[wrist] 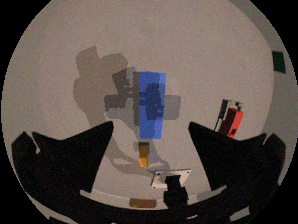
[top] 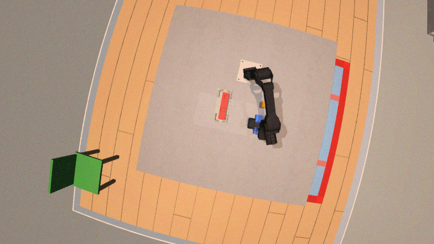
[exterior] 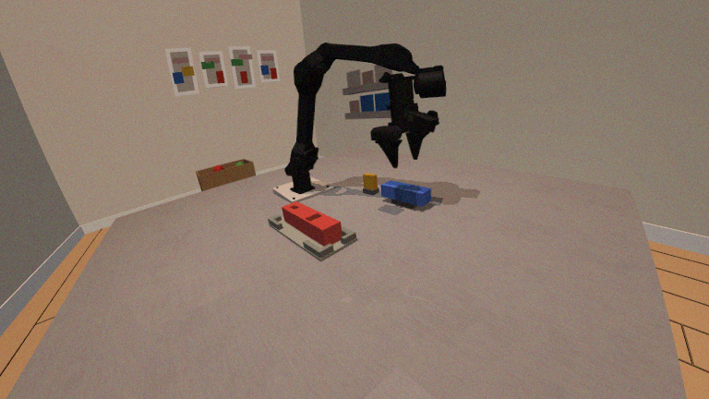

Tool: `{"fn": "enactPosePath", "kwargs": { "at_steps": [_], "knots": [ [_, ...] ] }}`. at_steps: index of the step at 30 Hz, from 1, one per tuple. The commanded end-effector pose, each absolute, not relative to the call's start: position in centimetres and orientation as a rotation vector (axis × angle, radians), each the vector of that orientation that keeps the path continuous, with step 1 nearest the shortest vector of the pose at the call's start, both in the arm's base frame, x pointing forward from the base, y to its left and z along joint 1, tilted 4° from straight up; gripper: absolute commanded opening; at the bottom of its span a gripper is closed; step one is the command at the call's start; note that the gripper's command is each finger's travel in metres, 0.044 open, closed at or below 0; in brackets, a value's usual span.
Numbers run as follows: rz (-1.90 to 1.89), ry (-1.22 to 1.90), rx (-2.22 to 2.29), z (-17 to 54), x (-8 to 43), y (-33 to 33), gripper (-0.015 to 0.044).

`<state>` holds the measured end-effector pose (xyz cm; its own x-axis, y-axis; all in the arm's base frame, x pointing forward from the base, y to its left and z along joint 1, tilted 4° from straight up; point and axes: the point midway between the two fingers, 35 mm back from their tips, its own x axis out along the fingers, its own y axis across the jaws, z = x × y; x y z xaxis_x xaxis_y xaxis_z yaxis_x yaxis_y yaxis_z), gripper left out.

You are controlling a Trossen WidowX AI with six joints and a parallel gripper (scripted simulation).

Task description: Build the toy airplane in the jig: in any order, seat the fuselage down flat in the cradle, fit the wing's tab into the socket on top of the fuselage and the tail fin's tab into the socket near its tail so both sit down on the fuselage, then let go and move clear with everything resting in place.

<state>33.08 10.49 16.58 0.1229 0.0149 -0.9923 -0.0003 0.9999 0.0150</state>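
Where cradle (top: 217, 114) (exterior: 292, 235) (wrist: 225, 112) sits leftmost from above, red fuselage (top: 224, 101) (exterior: 317, 225) (wrist: 232, 122) lies in it, sockets bare. Blue wing (top: 259, 117) (exterior: 406, 192) (wrist: 151, 85) at cradle's four o'clock, yellow tail fin (top: 262, 104) (exterior: 370, 181) (wrist: 144, 157) at three. Off-centre descent could nudge wing (or catch one end); skewed grip could make tab miss socket. Arm (top: 269, 101) (exterior: 306, 114) (wrist: 175, 195) arches out, wrist bent down; gripper (top: 256, 126) (exterior: 405, 163) (wrist: 152, 125) wide, empty, above wing.

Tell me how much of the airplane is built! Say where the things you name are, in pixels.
The red body (top: 222, 112) (exterior: 317, 223) (wrist: 234, 121) looks seated in its cradle (top: 216, 117) (exterior: 290, 235), sockets bare. The open tool (exterior: 404, 157) (wrist: 152, 125) hovers over the blue wing (top: 258, 118) (exterior: 406, 192) (wrist: 151, 120), holding nothing. Left: fit the wing and yellow fin (top: 262, 104) (exterior: 370, 181) (wrist: 143, 156), then move clear.
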Motion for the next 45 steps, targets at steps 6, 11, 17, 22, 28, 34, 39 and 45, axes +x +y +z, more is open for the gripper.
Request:
{"fn": "enactPosePath", "kwargs": {
  "at_steps": [6, 11, 17, 22, 28, 34, 39, 45],
  "knots": [
    [-0.002, 1.465, 0.008, 13.4, 33.1, 10.5, 0.044],
    [-0.002, 1.465, 0.008, 12.1, 33.3, 10.5, 0.044],
    [-0.002, 1.465, 0.008, 11.5, 33.4, 10.5, 0.044],
    [-0.002, 1.465, 0.008, 10.7, 33.5, 10.5, 0.044],
    [-0.002, 1.465, 0.008, 9.7, 33.6, 10.5, 0.044],
    [-0.002, 1.465, 0.008, 8.8, 33.7, 10.5, 0.044],
    [-0.002, 1.465, 0.008, 8.0, 33.7, 10.5, 0.044],
    [-0.002, 1.465, 0.008, 7.8, 33.7, 10.5, 0.0361]
  ]
}}
